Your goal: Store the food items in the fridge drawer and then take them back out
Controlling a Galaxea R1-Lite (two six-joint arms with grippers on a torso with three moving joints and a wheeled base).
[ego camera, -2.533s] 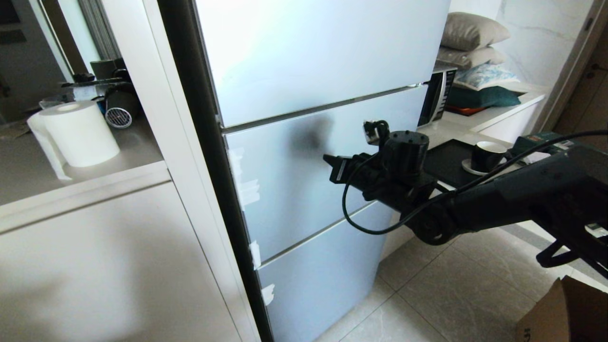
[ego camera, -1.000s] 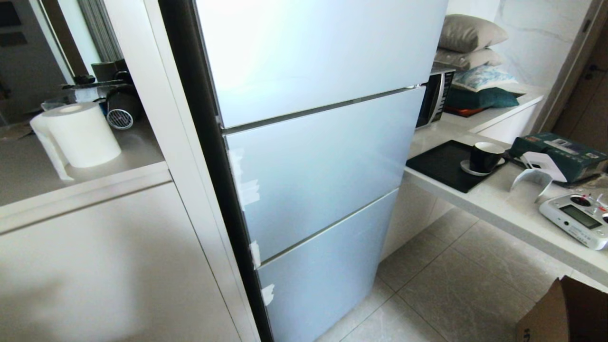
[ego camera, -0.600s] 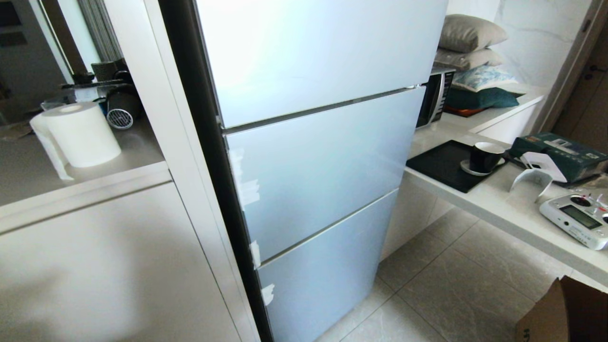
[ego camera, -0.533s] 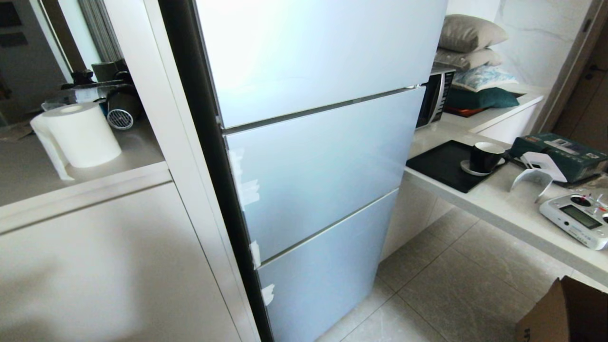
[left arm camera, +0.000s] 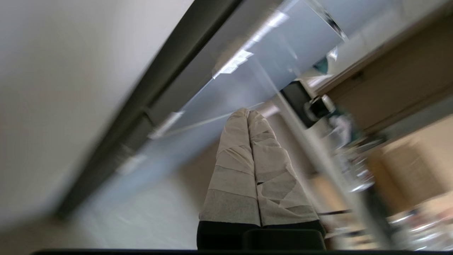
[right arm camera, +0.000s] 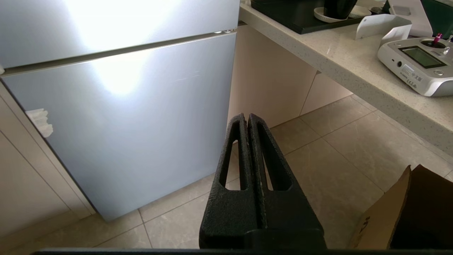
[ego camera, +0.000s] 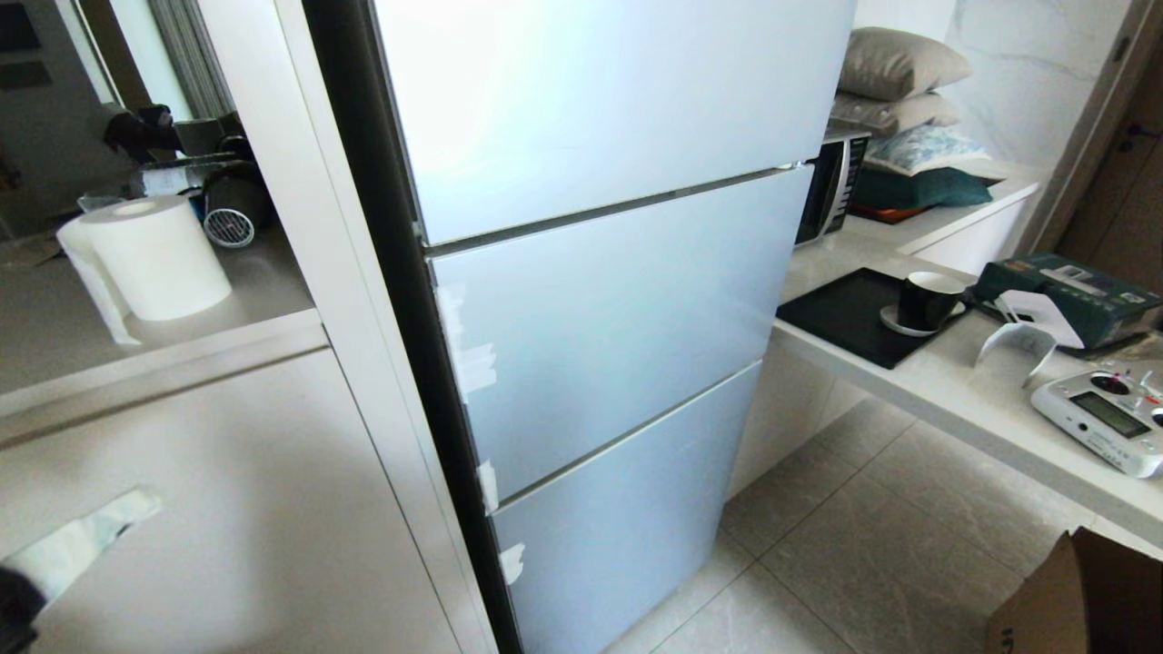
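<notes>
Fridge [ego camera: 600, 300] shown shut, tall axis upright, pale-blue panels faced toward the floor tiles [ego camera: 863, 554].

No drawer or food items can be seen in any view. The left gripper [left arm camera: 248, 112], tape-wrapped, is seen low beside the cabinet, fingers pressed together. The right gripper [right arm camera: 247, 117] is held above the tiles, fingers pressed together, empty.

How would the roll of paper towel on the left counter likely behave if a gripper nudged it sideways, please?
The paper towel roll stands upright on its flat end, so it would probably slide or tip before rolling. It looks light for its bulk, so a small push should move it. Its loose sheet hangs limp and would likely drag or unwind.
</notes>
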